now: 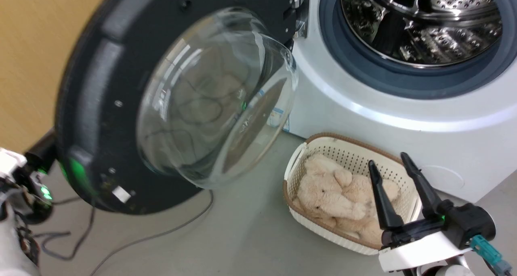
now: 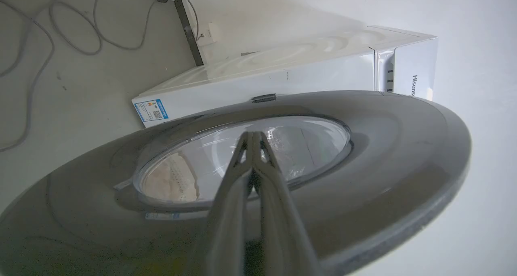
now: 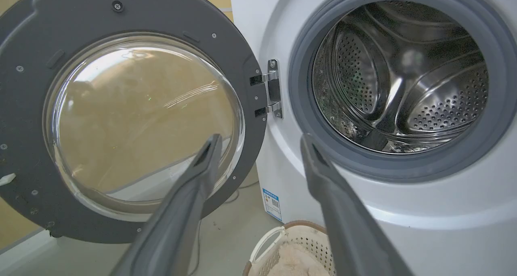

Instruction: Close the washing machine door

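Closest in, the right pincer (image 1: 387,159) is at the low right. Its two dark fingers are wide apart and hold nothing. It hangs over a cream basket (image 1: 299,154) with a soft toy (image 1: 327,191) inside. The basket sits on the floor (image 1: 242,235), just in front of the washing machine (image 1: 363,118).

The left pincer (image 2: 253,135) is on the other side of the door (image 1: 101,66). Its fingers are pressed together with the tips meeting, and it holds nothing. They lie close along the door's shiny outer face (image 2: 383,146), with the tips over the glass window (image 2: 307,146). I cannot tell if they touch it.

The door is open wide, out to the left of the washing machine. Its black ring and bulging glass (image 1: 214,106) face the robot. The glass sticks out toward the basket, with a strip of bare floor between them. A thin cable (image 1: 161,233) runs over the floor under the door's low edge.

Farther back, a metal hinge (image 3: 271,88) joins the door's right edge to the white front (image 3: 278,163). Next to it, a grey rubber ring (image 3: 301,118) goes round the shiny drum (image 3: 404,78), and the hole is open. A small blue label (image 3: 271,203) is low on the front. Behind the door is a yellow wall (image 1: 28,45).
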Robot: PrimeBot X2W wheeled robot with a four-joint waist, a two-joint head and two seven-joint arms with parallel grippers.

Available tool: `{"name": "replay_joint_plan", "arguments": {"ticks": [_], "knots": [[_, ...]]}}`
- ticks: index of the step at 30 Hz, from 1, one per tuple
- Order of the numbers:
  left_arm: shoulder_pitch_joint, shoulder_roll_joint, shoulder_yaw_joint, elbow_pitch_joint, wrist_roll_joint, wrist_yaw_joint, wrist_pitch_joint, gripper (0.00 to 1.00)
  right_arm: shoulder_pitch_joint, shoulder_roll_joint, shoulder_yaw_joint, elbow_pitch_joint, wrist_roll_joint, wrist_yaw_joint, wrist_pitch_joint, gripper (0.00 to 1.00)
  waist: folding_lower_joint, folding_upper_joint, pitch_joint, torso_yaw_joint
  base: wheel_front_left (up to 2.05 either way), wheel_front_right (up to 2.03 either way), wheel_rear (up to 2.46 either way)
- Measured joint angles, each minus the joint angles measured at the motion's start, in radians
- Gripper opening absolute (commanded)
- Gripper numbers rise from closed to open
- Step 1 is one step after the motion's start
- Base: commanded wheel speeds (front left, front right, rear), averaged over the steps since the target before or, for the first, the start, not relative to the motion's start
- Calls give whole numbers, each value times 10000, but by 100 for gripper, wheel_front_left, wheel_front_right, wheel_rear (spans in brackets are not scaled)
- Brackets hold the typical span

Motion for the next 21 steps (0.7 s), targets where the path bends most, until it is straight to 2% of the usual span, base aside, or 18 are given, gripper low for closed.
{"name": "replay_joint_plan", "arguments": {"ticks": [4,12,17,21], "knots": [[677,-428,-167,-817,-393,90,932,0,9,86,-115,79,198,0,0,100,0,0,-284,-48,0,0,0],[2262,-1183,-508,-3018,-988,945,2635,0,346,178,-224,150,127,0,-2,100,-1,0,-974,-303,0,0,0],[3392,-1929,-895,-4583,-1233,1448,3135,0,543,222,-322,151,148,0,-2,100,-1,0,-1297,-657,0,0,0],[4214,-2253,-1390,-5666,-1705,1824,3200,0,583,232,-341,148,144,0,-2,100,0,0,-1418,-1047,0,0,0]]}}
